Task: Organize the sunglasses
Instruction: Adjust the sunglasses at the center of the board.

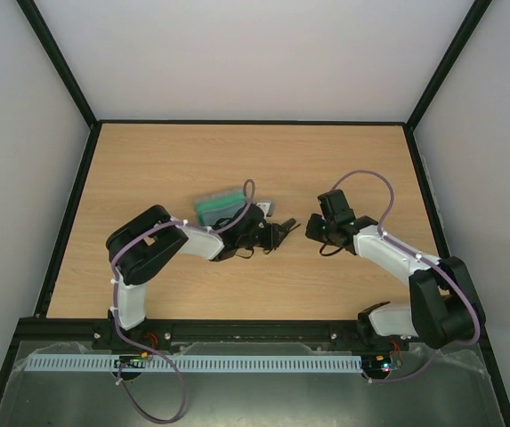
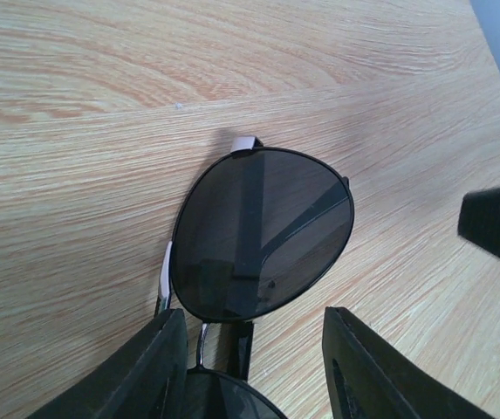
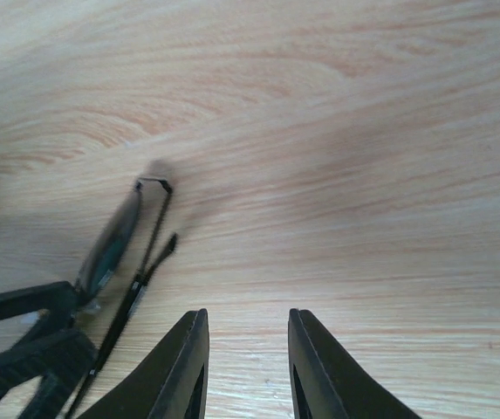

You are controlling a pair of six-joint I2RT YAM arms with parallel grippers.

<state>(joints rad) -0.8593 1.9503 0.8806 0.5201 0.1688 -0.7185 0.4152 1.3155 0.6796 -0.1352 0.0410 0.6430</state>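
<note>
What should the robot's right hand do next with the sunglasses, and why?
Probably ease the right gripper toward the temple arm that juts out from the sunglasses, ready to fold it in. The right gripper is open with nothing between its fingers, the glasses sit between the fingers of the left gripper, and the case lies just behind.
</note>
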